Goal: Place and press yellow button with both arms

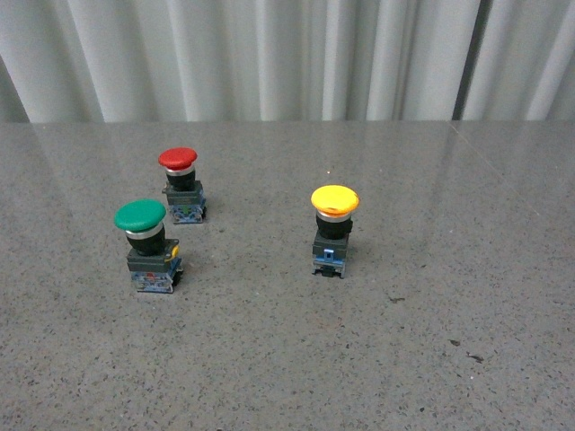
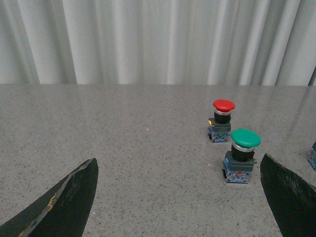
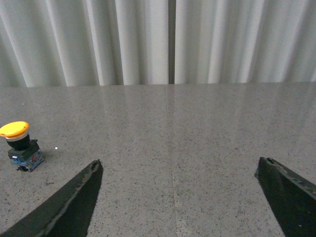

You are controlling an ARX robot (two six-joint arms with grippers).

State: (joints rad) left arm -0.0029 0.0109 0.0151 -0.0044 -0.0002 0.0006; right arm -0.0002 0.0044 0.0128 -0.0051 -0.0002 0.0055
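From your front camera neither arm shows, so all you see of the robot is the finger pairs in the two wrist views. The left gripper [image 2: 180,197] has flat, matte black fingers [image 2: 66,200] that taper to blunt tips, and the one nearer the bare side of the table carries pale scuffs and chipped paint along its upper edge. The right gripper [image 3: 180,195] has the same black, wedge-shaped fingers [image 3: 286,195], with a lighter worn line along their top edges and a faint speckled texture on the flat faces.

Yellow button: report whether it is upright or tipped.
Upright. The yellow button stands on its base on the table, cap on top, touching nothing else.
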